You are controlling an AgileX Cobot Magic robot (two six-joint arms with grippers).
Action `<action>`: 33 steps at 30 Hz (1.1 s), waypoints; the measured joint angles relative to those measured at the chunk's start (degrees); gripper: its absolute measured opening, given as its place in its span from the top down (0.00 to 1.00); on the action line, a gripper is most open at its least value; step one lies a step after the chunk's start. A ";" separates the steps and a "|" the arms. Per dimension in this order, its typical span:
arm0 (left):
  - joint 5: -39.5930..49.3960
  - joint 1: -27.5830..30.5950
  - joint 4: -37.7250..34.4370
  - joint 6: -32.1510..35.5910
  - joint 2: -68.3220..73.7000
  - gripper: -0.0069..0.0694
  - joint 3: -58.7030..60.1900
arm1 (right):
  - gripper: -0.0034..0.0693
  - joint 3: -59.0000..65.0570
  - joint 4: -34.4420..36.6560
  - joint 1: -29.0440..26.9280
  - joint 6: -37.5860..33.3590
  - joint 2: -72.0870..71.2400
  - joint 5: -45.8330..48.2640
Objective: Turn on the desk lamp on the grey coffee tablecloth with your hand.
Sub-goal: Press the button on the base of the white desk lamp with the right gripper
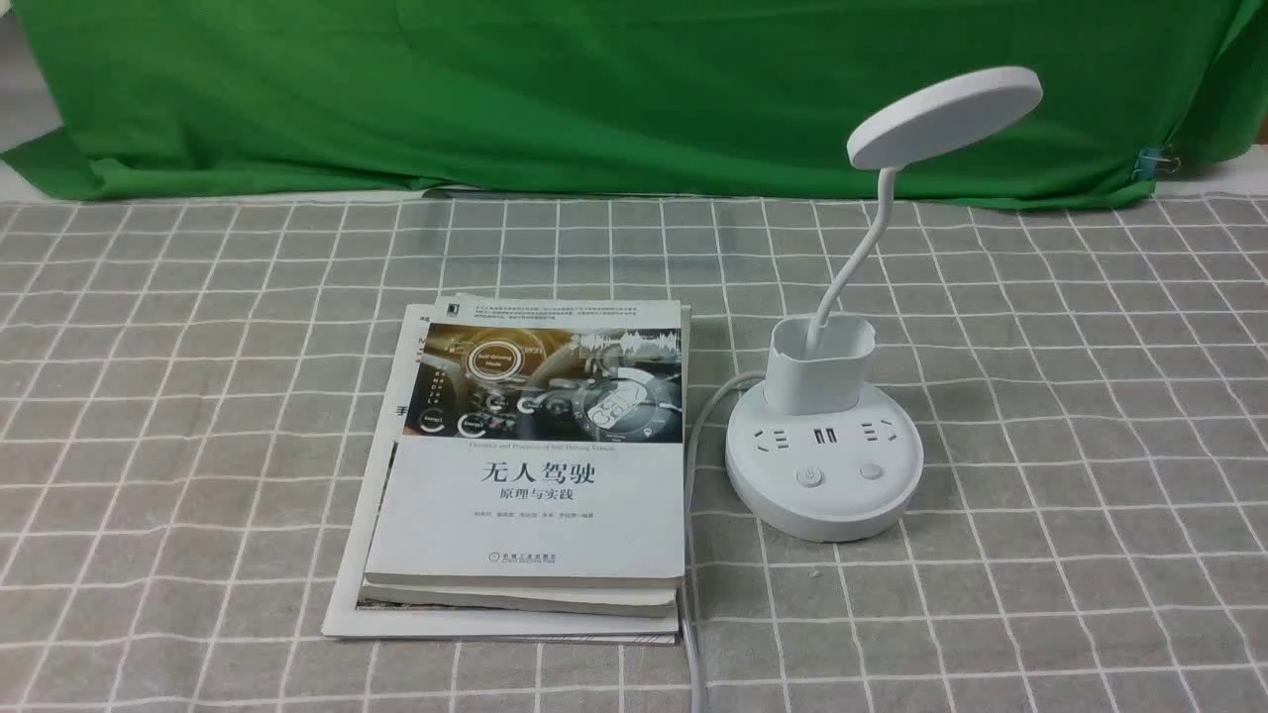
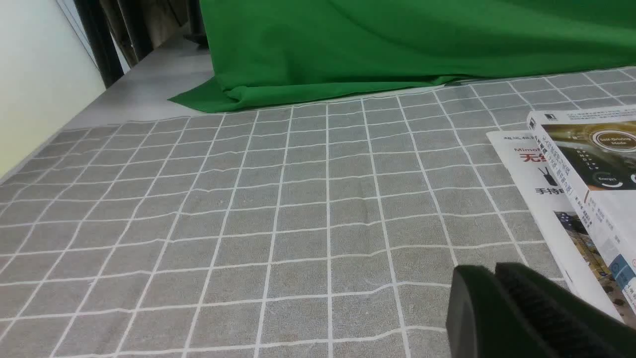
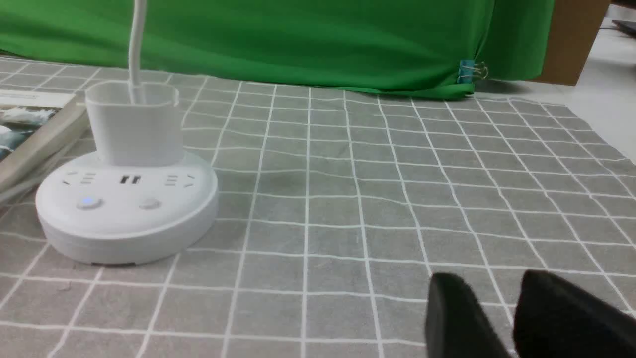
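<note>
The lamp [image 1: 822,465] is standing on the cloth [image 1: 198,416], just right of the books [image 1: 535,475]. The right hand [image 3: 489,286], fingers [image 3: 452,308] parted and grasping nothing, is sitting well away from its base [image 3: 126,223]; the left hand [image 2: 493,272] is looking clenched. Closing first, then pressing one fingertip straight down on a button [image 1: 871,471], is looking wisest. The cup [image 1: 820,368] is holding only the neck [image 1: 842,267].

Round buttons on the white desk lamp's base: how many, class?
2: left round button and right round button, on the white plastic desk lamp's base front; its back is hidden.
</note>
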 joint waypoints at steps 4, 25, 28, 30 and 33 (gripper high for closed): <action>0.00 0.00 0.00 0.00 0.00 0.88 0.00 | 0.62 0.00 0.00 0.00 0.00 0.00 0.00; 0.00 0.00 0.00 -0.04 0.00 0.88 0.00 | 0.62 0.00 0.00 0.00 -0.05 0.00 0.09; 0.00 0.00 0.00 -0.04 0.00 0.88 0.00 | 0.62 0.00 0.00 0.00 -0.05 0.00 -0.11; 0.00 0.00 0.00 -0.04 0.00 0.88 0.00 | 0.62 0.00 0.65 0.00 0.61 0.00 -1.57; 0.00 0.00 0.00 -0.04 0.00 0.88 0.00 | 0.62 0.00 5.26 0.00 6.21 0.00 -5.40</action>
